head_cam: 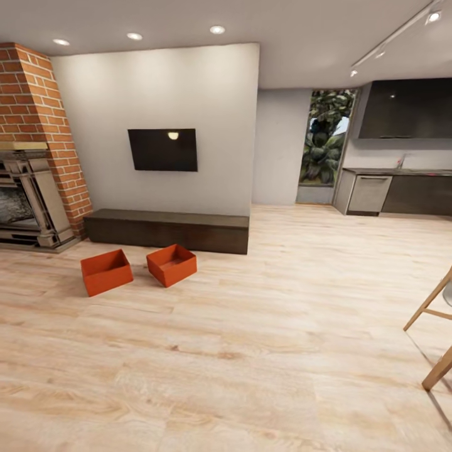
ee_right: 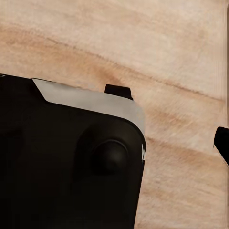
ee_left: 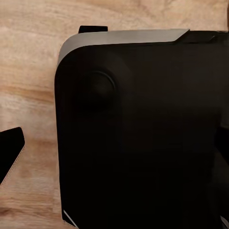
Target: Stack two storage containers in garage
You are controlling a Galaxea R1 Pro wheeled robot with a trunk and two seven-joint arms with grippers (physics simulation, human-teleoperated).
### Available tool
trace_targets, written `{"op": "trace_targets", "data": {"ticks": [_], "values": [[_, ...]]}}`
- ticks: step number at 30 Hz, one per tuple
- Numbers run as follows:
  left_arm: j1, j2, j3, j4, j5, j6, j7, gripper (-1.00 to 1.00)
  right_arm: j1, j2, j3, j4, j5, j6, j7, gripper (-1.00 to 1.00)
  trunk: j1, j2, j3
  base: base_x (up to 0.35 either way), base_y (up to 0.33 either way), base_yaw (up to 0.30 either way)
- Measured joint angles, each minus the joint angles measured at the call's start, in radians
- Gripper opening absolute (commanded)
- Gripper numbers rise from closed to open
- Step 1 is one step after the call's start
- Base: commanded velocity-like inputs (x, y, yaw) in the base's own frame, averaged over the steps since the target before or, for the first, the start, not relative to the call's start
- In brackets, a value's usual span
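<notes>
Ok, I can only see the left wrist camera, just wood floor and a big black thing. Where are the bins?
Observer: In the head view, the left bin and the right bin sit on the floor ahead, just in front of the cabinet.
Operator: Are they touching?
Observer: No, there is a small gap between them.
Operator: Is anything inside them?
Observer: Both look empty.
</notes>
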Motion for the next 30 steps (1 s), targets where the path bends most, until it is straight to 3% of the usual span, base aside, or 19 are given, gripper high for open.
{"op": "trace_targets", "data": {"ticks": [30], "values": [[0.0,-0.002,0.0,0.0,0.0,0.0,0.0,1.0,0.0,0.0,0.0,0.0,0.0,0.0,0.0,1.0,0.0,0.0,0.0,0.322,0.0,0.0]]}}
